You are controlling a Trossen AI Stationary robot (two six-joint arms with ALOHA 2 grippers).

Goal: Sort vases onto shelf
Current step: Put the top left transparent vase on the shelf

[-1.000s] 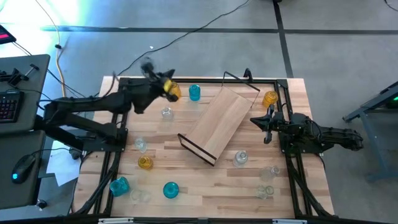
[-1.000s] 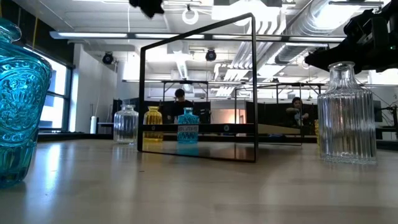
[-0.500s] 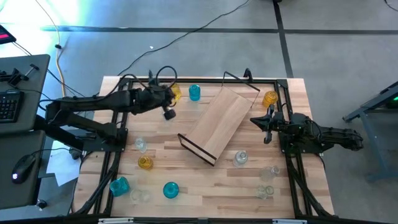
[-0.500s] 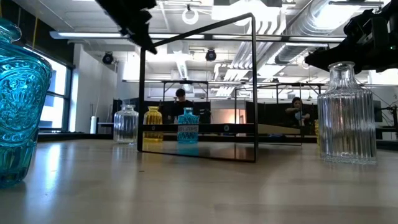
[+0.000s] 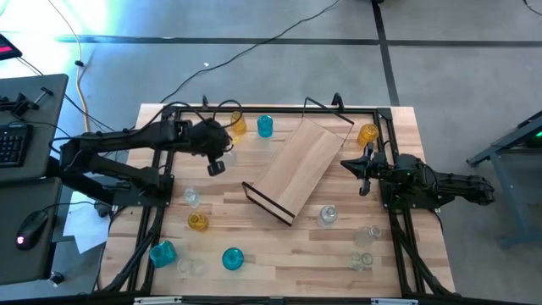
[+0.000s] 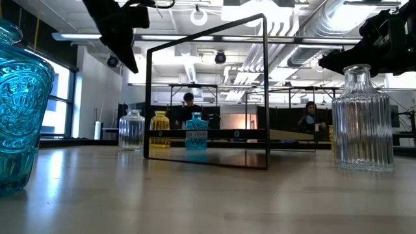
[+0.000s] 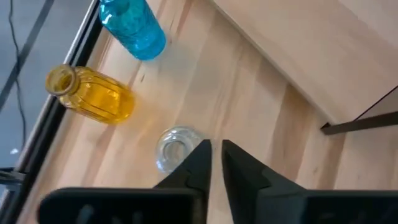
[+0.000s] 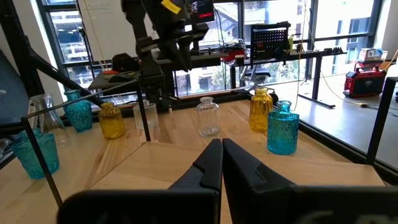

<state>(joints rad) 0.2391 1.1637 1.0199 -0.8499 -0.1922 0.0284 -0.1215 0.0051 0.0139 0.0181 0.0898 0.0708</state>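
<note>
A: Presently, item one: left pincer (image 7: 216,163), fingers nearly together, empty, hovering just above the clear vase (image 7: 175,147), which stands on the bench (image 5: 279,254) near the shelf's (image 5: 296,167) left corner.

B: Risk there?

A: Descending so narrow, it could strike the rim and topple the vase toward the amber vase (image 7: 93,96) beside it.

B: Item two?

A: Right pincer (image 8: 222,163), clenched, empty, waiting beside the shelf.

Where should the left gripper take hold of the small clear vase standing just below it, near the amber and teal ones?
Judging by its pose, grip the clear vase at its narrow neck from straight above. It stands upright with its mouth facing the left gripper, whose fingers sit nearly together and must open first. The amber vase and teal vase stand apart, leaving room.
</note>
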